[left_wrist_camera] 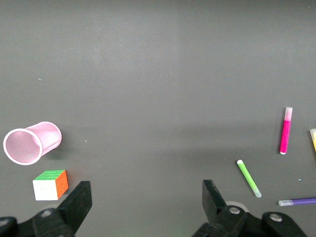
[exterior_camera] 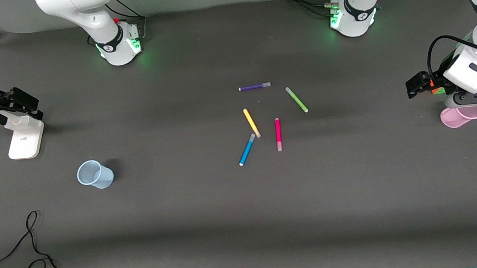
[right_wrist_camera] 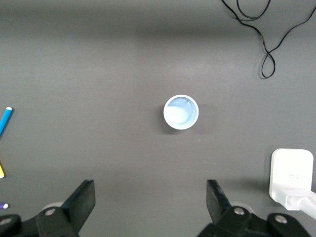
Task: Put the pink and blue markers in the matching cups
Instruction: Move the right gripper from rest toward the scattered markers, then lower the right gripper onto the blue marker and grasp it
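With both the left claw point(left_wrist_camera: 143, 205) and right claw point(right_wrist_camera: 150, 202) spread and holding nothing, we see the pink marker point(exterior_camera: 278, 134) just at 3 o'clock of the blue marker point(exterior_camera: 247, 150) mid-table: light, stiff, slippery, best pinched mid-barrel.
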